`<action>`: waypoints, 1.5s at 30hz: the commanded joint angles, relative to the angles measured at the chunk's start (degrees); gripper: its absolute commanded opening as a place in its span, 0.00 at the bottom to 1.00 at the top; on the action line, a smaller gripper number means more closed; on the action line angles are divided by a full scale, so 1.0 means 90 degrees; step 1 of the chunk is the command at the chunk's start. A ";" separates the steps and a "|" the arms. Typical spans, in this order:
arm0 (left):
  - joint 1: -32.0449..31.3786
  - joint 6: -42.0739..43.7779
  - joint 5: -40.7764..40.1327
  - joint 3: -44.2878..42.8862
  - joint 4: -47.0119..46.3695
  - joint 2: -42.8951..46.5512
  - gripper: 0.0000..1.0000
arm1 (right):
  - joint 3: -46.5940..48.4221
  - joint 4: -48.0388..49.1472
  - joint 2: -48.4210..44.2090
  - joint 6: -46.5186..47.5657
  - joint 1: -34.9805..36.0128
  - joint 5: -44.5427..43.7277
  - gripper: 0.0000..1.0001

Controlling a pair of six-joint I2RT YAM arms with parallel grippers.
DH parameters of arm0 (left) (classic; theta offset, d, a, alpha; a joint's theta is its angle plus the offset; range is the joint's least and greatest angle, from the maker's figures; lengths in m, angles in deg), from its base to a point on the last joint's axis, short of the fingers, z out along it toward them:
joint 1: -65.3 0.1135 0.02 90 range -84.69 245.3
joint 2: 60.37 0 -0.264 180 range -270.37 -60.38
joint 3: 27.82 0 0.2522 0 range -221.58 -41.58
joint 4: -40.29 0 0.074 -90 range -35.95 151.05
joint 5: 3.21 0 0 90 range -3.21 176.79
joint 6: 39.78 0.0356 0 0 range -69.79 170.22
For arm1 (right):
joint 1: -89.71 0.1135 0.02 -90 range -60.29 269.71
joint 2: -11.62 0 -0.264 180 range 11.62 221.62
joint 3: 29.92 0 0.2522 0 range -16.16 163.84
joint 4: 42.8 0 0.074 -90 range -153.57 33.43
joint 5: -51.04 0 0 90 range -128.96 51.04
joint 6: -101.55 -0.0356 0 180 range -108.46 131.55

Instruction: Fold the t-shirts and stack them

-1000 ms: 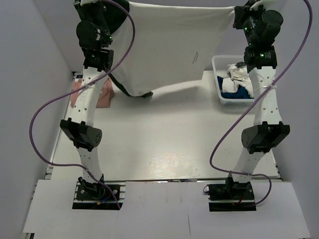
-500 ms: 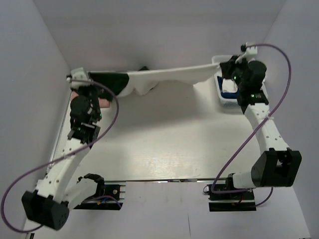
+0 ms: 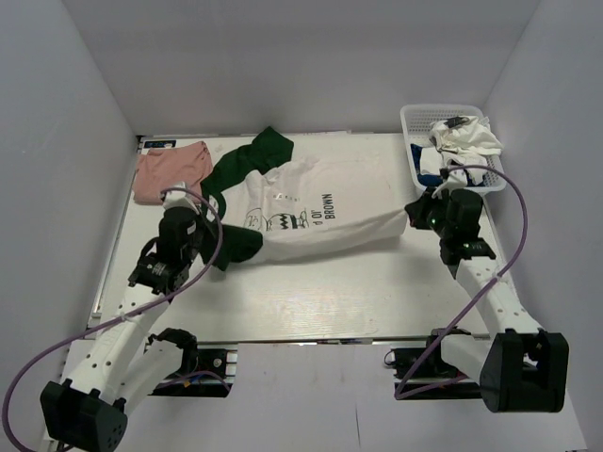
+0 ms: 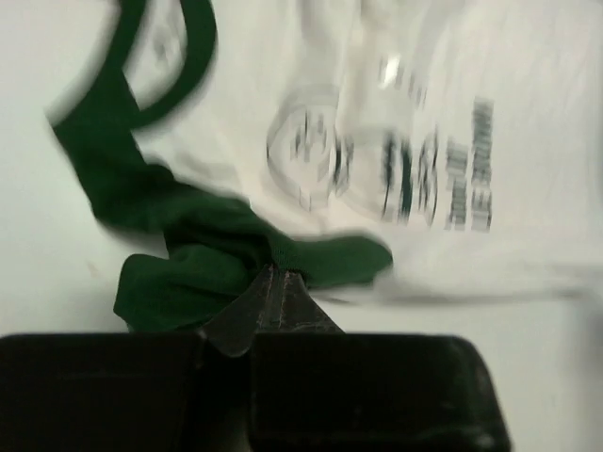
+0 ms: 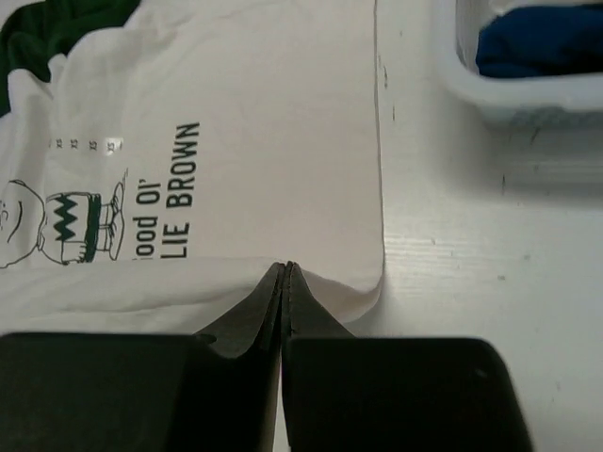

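The white Charlie Brown t-shirt with dark green sleeves lies print-up on the table, wrinkled, one green sleeve reaching toward the back. My left gripper is shut on the near green sleeve at the shirt's left. My right gripper is shut on the white hem at the shirt's right corner. The salmon-pink t-shirt lies folded at the back left. A white t-shirt and the royal blue one sit in the basket.
The white lattice basket stands at the back right, just beyond my right gripper; its wall shows in the right wrist view. Grey walls enclose the table on three sides.
Both arms have swung down and back toward me, drawing the raised, stretched shirt onto the table, where it now lies spread. The basket is uncovered again.
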 commanded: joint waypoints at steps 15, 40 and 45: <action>0.0018 -0.1364 0.3233 -0.0263 0.4877 0.0099 0.00 | -0.0942 -0.3362 -0.0981 -0.1737 -0.0066 -0.1938 0.00; 0.0018 -0.0200 0.4648 -0.0177 0.5477 -0.0154 1.00 | 0.0542 -0.5681 -0.0765 -0.2266 -0.0202 -0.2888 0.90; 0.0018 -0.0064 0.3573 -0.1701 0.4599 -0.1316 1.00 | 0.1138 -0.5008 -0.0933 -0.1855 -0.0212 -0.2255 0.90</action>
